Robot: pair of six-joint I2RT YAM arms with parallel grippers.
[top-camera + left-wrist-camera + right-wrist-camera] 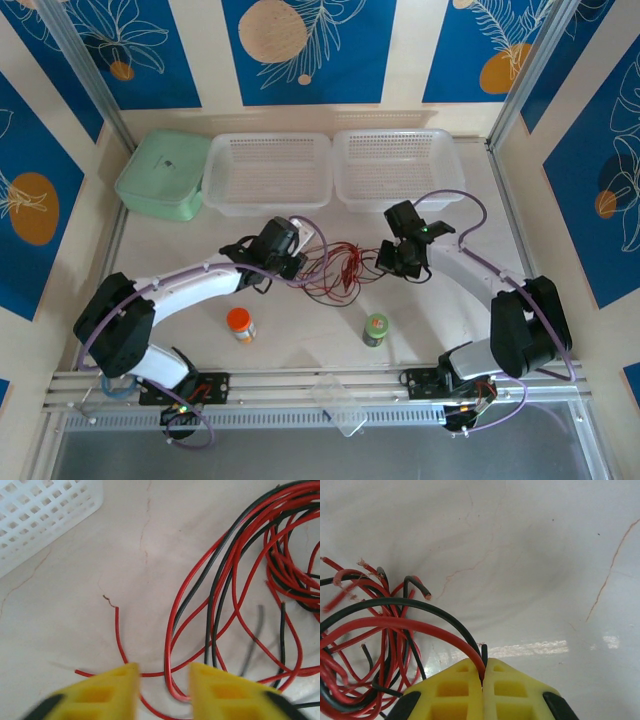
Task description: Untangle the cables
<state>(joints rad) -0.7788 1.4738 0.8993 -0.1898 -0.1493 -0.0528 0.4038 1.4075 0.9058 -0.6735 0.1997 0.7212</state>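
Table (300,345) space in the overhead view is being taken up at centre frame by the cables (335,272), which are lying as a red and black tangle between the two arms, below the white basket (268,205). Judged from this, the step in hand is a teasing apart of the bundle, with one side being anchored and the other being picked at.

Right of centre, the right gripper (392,258) is being held at the tangle's right edge. In its wrist view the right gripper (483,667) is sitting at bottom centre, jaws clenched on a red and a black strand of the cables (385,624), which are fanning out to the lower left.

Left of centre, the left gripper (288,243) is being held at the tangle's left edge. In its wrist view the left gripper (164,675) is sitting at the bottom edge, jaws released, with a red loop lying in the gap and nothing being pinched; the cables (218,582) are sweeping toward the upper right.

For a clean step, a single strand is being called for. The loose red end (118,635), left of the bundle at lower centre, is probably the easiest pick. Closing on the whole loop risks several strands being dragged together and the knot being tightened. Any pull is best directed away from the anchored side, low and slow.
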